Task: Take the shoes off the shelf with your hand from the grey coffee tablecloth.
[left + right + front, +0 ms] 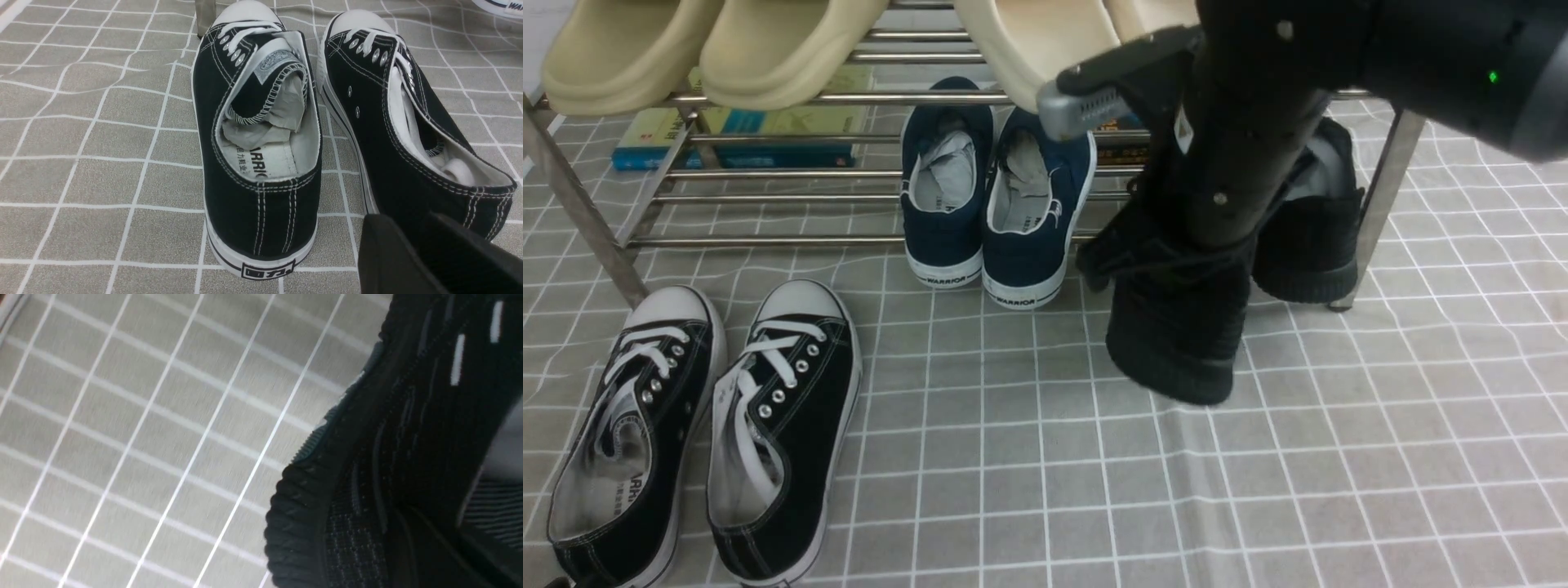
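Observation:
My right gripper (1192,245) is shut on one black knit sneaker (1176,343), which hangs heel-down just in front of the shelf (768,241) and above the grey coffee tablecloth (1339,457). Its fingers are buried in the shoe. Up close, the right wrist view shows that sneaker's (367,477) ribbed sole and white dashes over the cloth (143,437). The other black sneaker (1311,237) stands on the lower tier at the far right. My left gripper (404,220) stands open with nothing in it, just behind the heel of a black canvas shoe (412,134).
A navy WARRIOR pair (992,212) sits on the lower tier, left of the held sneaker. The black canvas white-laced pair (703,433) lies on the cloth at front left. Beige slippers (711,49) fill the top tier. Books (743,139) lie behind the shelf. The right shelf leg (1388,180) slants down.

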Robot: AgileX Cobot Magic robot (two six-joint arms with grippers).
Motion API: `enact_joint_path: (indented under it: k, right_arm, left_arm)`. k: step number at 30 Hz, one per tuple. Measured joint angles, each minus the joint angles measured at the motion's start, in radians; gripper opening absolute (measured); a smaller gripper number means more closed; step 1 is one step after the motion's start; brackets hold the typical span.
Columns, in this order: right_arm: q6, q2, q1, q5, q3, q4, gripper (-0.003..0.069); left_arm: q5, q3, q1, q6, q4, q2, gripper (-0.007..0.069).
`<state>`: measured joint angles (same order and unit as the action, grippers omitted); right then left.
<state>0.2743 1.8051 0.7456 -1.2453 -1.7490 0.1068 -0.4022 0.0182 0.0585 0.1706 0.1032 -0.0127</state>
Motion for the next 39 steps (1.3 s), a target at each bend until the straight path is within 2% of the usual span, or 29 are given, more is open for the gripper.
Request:
enact_joint_path:
  k: [8, 14, 21, 23, 24, 25, 26, 30, 33, 38, 39]
  right_arm:
    - [0.069, -0.026, 0.057, 0.013, 0.186, -0.004, 0.0005]
    - [0.133, 0.022, 0.057, 0.141, 0.317, -0.037, 0.0008]
    - [0.136, 0.075, 0.057, 0.188, 0.341, -0.067, 0.0048]
    - [0.136, 0.073, 0.057, 0.188, 0.341, -0.086, 0.0083]
    - [0.134, 0.07, 0.057, 0.186, 0.341, -0.097, 0.0124]
    - [0.133, 0.07, 0.057, 0.186, 0.341, -0.097, 0.0129]
    - [0.132, 0.061, 0.057, 0.175, 0.341, -0.107, 0.0181]
    - [0.132, 0.04, 0.057, 0.114, 0.315, -0.107, 0.0298]
    - [0.132, 0.021, 0.057, 0.045, 0.234, -0.075, 0.0403]
    - [0.132, 0.016, 0.057, 0.027, 0.103, 0.025, 0.0485]
    - [0.132, 0.016, 0.056, 0.024, 0.051, 0.077, 0.0503]
  left_arm:
    - [0.0, 0.0, 0.0, 0.0, 0.0, 0.0, 0.016]
    - [0.0, 0.0, 0.0, 0.0, 0.002, 0.0, 0.016]
    - [0.0, 0.0, 0.0, 0.0, 0.003, 0.0, 0.016]
    - [0.0, 0.0, 0.0, 0.0, 0.003, 0.0, 0.016]
    - [0.0, 0.0, 0.0, 0.0, 0.003, 0.0, 0.016]
    - [0.0, 0.0, 0.0, 0.0, 0.003, 0.0, 0.016]
    - [0.0, 0.0, 0.0, 0.0, 0.003, 0.0, 0.016]
    - [0.0, 0.0, 0.0, 0.0, 0.003, 0.0, 0.016]
    - [0.0, 0.0, 0.0, 0.0, 0.004, 0.0, 0.016]
    - [0.0, 0.0, 0.0, 0.0, 0.004, 0.0, 0.016]
    - [0.0, 0.0, 0.0, 0.0, 0.004, 0.0, 0.016]
